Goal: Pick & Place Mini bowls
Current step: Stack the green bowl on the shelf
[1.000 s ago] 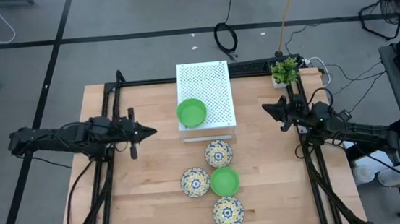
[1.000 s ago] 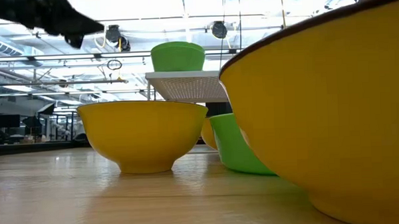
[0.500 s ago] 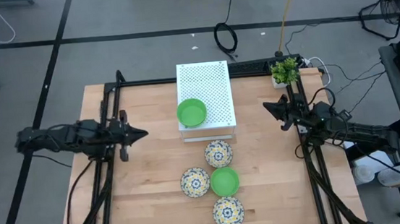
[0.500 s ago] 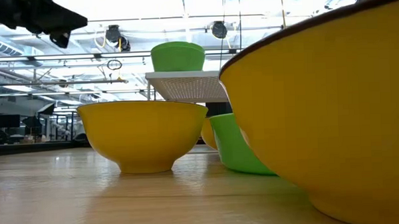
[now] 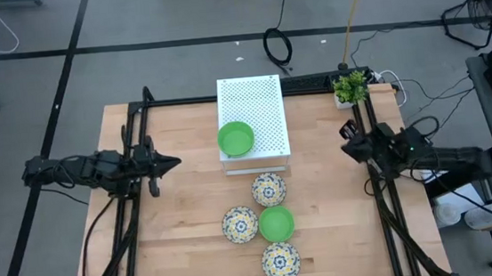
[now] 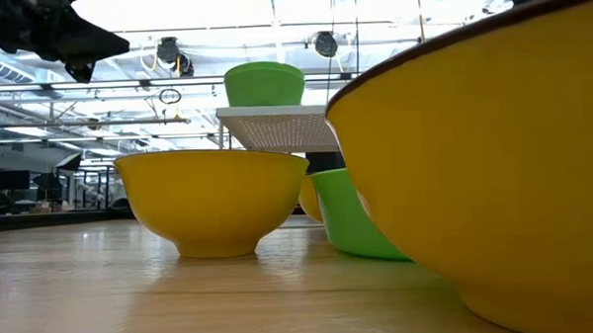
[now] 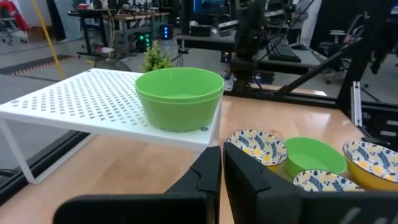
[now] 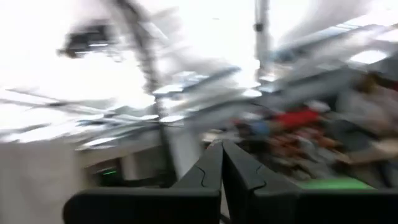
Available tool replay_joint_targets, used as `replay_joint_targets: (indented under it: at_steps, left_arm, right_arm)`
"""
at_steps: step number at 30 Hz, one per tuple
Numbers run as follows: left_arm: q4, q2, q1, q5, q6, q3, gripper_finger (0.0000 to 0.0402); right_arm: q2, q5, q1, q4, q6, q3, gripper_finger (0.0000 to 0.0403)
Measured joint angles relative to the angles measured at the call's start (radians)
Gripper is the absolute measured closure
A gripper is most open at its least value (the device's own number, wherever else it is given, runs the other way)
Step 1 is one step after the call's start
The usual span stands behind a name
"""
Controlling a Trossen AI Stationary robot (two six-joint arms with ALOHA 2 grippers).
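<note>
1. One green bowl [image 5: 235, 138] sits on the white box [image 5: 256, 101].
2. Four bowls [image 5: 271, 226] lie on the table [image 5: 191, 223] below it.
3. Left gripper [image 5: 173, 161] and right gripper [image 5: 347, 144]: jaws closed, empty, at the table sides.

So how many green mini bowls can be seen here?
2. One green bowl sits on the white perforated box; the other green bowl sits on the table among three floral bowls. More could be nested inside them, unseen.
</note>
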State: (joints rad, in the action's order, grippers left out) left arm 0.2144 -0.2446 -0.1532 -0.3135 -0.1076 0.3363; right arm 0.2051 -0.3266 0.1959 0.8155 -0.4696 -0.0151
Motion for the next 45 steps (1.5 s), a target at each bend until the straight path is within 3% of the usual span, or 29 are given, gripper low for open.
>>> replay_joint_targets:
  at_steps: [8,16,23,26,31,34,37,40,45]
  left_arm:
    - [0.001,-0.011,0.0,-0.004,-0.031,0.0,0.038]
    - [0.002,-0.022,0.0,-0.004,-0.053,0.0,0.038]
    - [0.033,-0.041,0.0,-0.01,-0.075,0.0,0.038]
    - [0.038,-0.046,0.0,-0.011,-0.078,0.0,0.038]
    - [0.066,-0.056,0.001,-0.01,-0.117,0.0,0.038]
    - [0.087,-0.058,0.001,-0.01,-0.136,0.0,0.038]
    - [0.079,-0.058,0.001,-0.006,-0.12,0.0,0.038]
    - [0.077,-0.058,0.002,-0.033,-0.059,0.0,0.038]
    - [0.096,-0.065,0.002,-0.036,-0.044,0.0,0.038]
  right_arm:
    - [0.195,-0.014,-0.25,0.259,0.215,-0.023,0.0403]
    - [0.515,0.116,-0.43,0.22,0.392,-0.184,0.0403]
    - [0.819,0.15,-0.517,0.156,0.509,-0.381,0.0403]
    - [0.915,0.292,-0.56,-0.082,0.51,-0.525,0.0403]
    - [1.094,0.826,-0.658,-0.618,0.462,-0.842,0.0388]
    - [1.206,0.973,-0.695,-0.89,0.386,-1.016,0.0351]
    - [1.291,0.959,-0.704,-1.161,0.179,-1.213,0.0295]
    - [1.36,0.872,-0.696,-1.404,-0.074,-1.385,0.0238]
    - [1.415,0.656,-0.656,-1.615,-0.365,-1.477,0.0187]
